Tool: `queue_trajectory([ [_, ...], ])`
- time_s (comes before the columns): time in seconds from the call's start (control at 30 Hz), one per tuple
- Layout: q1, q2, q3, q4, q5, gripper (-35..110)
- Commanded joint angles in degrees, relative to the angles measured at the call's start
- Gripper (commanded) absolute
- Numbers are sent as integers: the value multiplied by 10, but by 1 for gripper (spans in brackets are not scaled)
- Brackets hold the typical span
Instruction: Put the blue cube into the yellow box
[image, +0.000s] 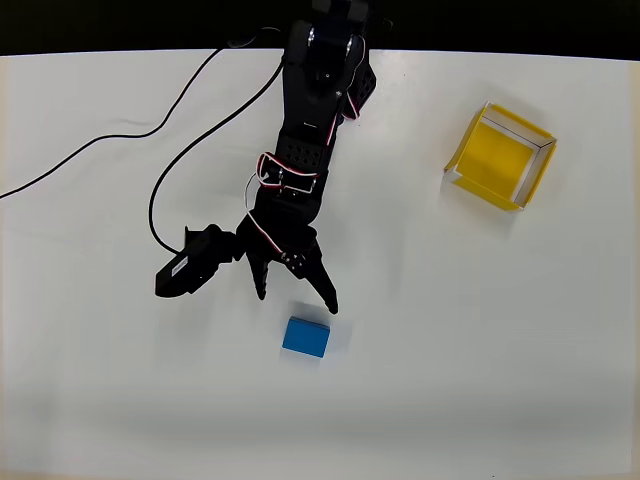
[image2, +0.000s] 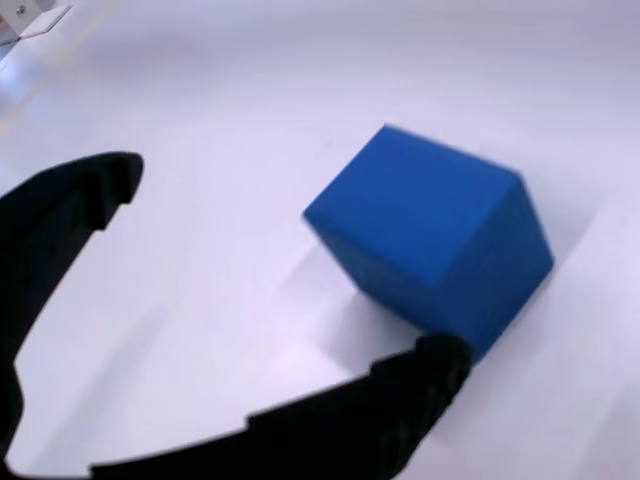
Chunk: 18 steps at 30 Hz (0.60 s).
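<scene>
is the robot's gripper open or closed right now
Open: the black two-finger gripper has its fingers spread, with nothing between them, beside the small blue cube.

White table (image: 480, 380), black cable (image: 110, 135) trailing across its upper left

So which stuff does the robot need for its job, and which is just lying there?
Needed:
blue cube
yellow box
tool, open, close beside the cube

Just there:
black cable
white table
</scene>
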Motion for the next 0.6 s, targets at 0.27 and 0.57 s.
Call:
queue_trajectory([
  [0.27, -4, -123, -195, -30, -25, 57],
  [0.57, -10, -201, -256, -27, -24, 56],
])
